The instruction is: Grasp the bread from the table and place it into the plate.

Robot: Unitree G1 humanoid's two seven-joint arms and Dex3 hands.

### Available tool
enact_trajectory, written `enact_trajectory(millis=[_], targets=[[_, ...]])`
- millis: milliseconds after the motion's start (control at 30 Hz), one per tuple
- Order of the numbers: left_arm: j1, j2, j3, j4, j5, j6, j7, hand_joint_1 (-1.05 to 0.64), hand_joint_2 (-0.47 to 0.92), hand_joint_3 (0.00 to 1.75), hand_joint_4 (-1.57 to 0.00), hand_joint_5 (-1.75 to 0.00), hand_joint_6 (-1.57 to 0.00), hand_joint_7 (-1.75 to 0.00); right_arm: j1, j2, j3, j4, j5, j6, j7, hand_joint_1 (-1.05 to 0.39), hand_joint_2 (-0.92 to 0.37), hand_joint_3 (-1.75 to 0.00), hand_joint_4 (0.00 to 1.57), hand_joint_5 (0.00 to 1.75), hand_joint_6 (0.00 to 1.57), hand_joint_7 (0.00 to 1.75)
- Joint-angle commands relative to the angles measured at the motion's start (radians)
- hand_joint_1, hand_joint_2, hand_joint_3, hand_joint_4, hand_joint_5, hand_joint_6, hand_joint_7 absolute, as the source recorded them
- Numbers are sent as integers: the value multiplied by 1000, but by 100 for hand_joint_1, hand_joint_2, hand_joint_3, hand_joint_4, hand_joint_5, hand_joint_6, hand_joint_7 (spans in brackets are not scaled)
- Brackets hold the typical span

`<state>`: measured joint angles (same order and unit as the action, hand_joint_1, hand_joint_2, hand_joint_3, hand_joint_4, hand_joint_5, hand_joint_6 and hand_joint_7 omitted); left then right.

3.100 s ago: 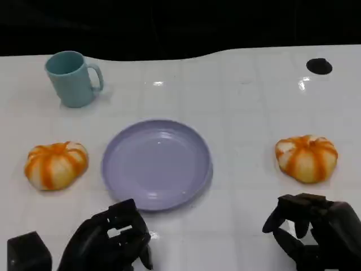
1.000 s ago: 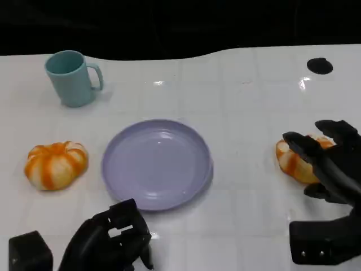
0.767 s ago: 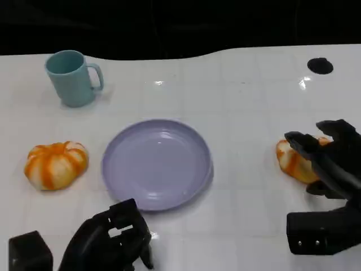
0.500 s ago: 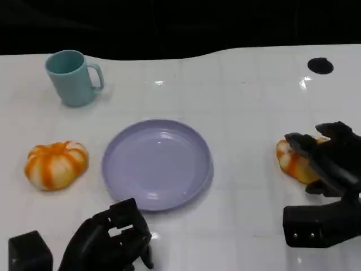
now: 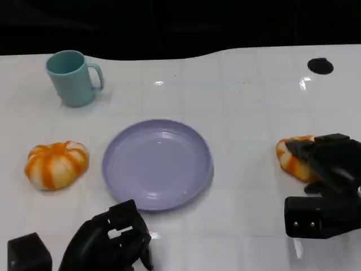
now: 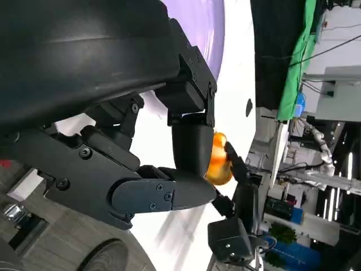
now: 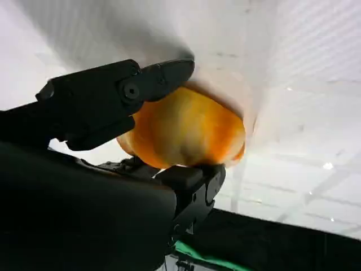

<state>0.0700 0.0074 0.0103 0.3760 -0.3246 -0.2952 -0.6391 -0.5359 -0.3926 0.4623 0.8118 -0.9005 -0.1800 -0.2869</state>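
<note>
While the right hand (image 5: 327,169) wraps its fingers (image 7: 113,90) around the bread (image 5: 290,158) on the table's (image 5: 248,96) right side, it looks best to squeeze softly and lift straight up before going to the plate (image 5: 156,164). The left hand (image 5: 110,243) sits curled near the plate, holding nothing. I count two breads, with the other bread (image 5: 55,164) on the left, one plate and one cup (image 5: 70,77).

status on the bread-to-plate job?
Done: the right hand is over the orange-and-white striped bread on the right, fingers around it in the right wrist view. In hand: the grasp; the bread sits on the white table. Left: lifting it into the lavender round plate, which holds nothing.
</note>
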Motion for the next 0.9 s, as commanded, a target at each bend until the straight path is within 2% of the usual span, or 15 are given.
enact_trajectory(millis=[33,67,100,133,200,267,333,433,500,600,667,767,900], targets=[[10,11,10,-15,-5,2,1,-59,73,58,-78,-175,-73,-146,-19,-6,23,98,9,-94,-155,-18,-91,-1,91,121,112,9],[10,11,10,-15,-4,-1,2,-59,73,58,-78,-175,-73,-146,-24,-5,28,116,7,-115,-207,-17,-91,-8,91,147,122,21],[10,11,10,-15,-2,-2,3,-60,73,58,-78,-175,-73,-146,-30,-3,33,133,7,-132,-247,-16,-90,-15,92,163,110,68],[10,11,10,-16,-3,0,3,-60,73,58,-78,-175,-73,-146,-34,-1,37,147,7,-149,-289,-16,-89,-19,92,169,102,91],[9,11,10,-15,-4,1,0,-59,73,59,-78,-175,-73,-146,-43,-1,45,160,5,-168,-333,-20,-87,-21,94,173,92,107],[10,12,10,-16,-2,4,4,-60,73,59,-78,-175,-73,-146,-52,2,54,170,0,-174,-382,-20,-86,-21,93,174,92,112],[10,11,10,-16,-3,7,4,-60,73,59,-78,-175,-73,-146,-58,7,55,181,7,-189,-425,-17,-83,-18,91,175,85,137],[9,11,10,-14,-3,3,3,-59,73,59,-78,-175,-73,-146,-64,10,56,180,11,-213,-472,-14,-82,-18,90,175,76,159],[8,11,10,-13,0,0,5,-59,73,59,-78,-175,-73,-146,-66,11,55,162,11,-232,-507,-11,-80,-21,92,175,75,166],[8,11,10,-14,0,3,7,-59,73,59,-78,-175,-73,-146,-64,13,50,127,18,-252,-519,-8,-48,-86,95,175,74,172],[9,10,9,-13,2,-3,7,-59,73,59,-78,-175,-73,-146,-60,11,49,89,21,-272,-522,-8,-39,-102,96,175,74,174],[12,9,8,-17,2,0,7,-59,72,59,-78,-175,-73,-146,-54,10,44,30,30,-297,-512,-7,-32,-114,98,175,75,175],[11,10,10,-17,-8,5,-3,-59,72,59,-78,-175,-73,-146,-41,20,31,-50,66,-318,-452,-7,-27,-125,98,175,75,174]])
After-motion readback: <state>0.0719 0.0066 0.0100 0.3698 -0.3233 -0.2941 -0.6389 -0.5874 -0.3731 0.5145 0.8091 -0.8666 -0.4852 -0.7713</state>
